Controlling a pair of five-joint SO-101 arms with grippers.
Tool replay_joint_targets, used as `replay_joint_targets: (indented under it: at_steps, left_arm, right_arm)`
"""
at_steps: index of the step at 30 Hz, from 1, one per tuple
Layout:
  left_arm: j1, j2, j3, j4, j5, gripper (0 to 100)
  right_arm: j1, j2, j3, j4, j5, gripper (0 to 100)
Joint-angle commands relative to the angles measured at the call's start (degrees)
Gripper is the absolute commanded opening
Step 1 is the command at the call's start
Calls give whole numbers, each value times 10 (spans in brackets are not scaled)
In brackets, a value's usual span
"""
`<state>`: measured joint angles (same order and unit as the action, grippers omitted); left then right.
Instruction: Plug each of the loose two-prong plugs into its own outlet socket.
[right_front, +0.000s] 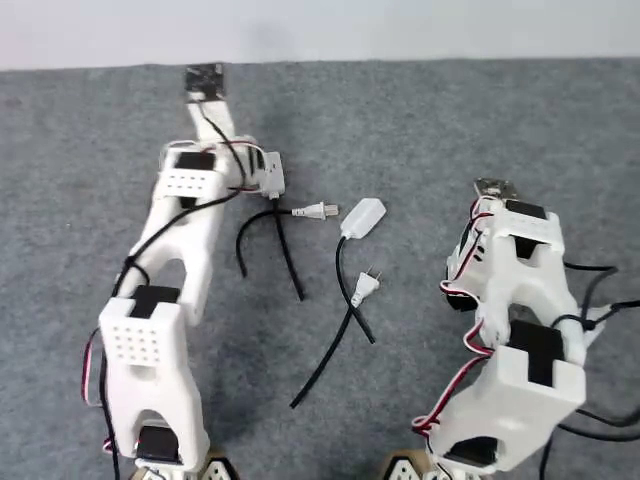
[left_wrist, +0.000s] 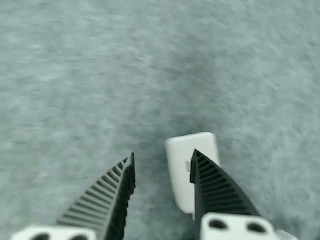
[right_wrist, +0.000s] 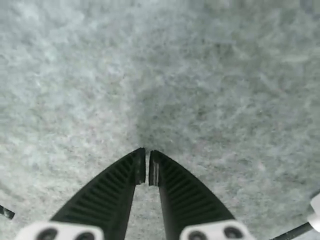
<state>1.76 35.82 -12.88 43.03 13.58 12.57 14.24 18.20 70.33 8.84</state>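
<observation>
My left gripper (left_wrist: 162, 159) is open just above the grey carpet. A white outlet socket (left_wrist: 189, 167) lies against the inside of one finger (left_wrist: 212, 192), partly hidden by it. In the high view this socket (right_front: 271, 176) sits beside the left arm's wrist, its black cord trailing toward the front. A two-prong plug (right_front: 320, 210) lies just right of it. A second white socket (right_front: 362, 217) and a second plug (right_front: 368, 285) lie mid-table. My right gripper (right_wrist: 147, 162) is shut on nothing over bare carpet.
Black cords (right_front: 322, 365) cross the carpet between the two arms. The right arm (right_front: 510, 300) is folded at the right side, with its own wires beside it. A pale wall (right_front: 400, 30) bounds the far edge of the carpet.
</observation>
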Motion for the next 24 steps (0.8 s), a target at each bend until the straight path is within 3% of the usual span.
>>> replay_joint_targets:
  at_steps: [1, 10, 13, 24]
  left_arm:
    - [3, -4, -11, -26, -9, 173]
    - [3, 51, -10, -69, -13, 171]
    - [-3, 62, -10, -72, -53, 173]
    - [2, 9, -7, 2, -59, 170]
  right_arm:
    - [-6, -3, -1, -7, 5, 15]
    - [-6, -3, -1, -7, 6, 15]
    - [-6, -3, -1, -7, 6, 15]
    - [-5, -3, -1, -7, 6, 15]
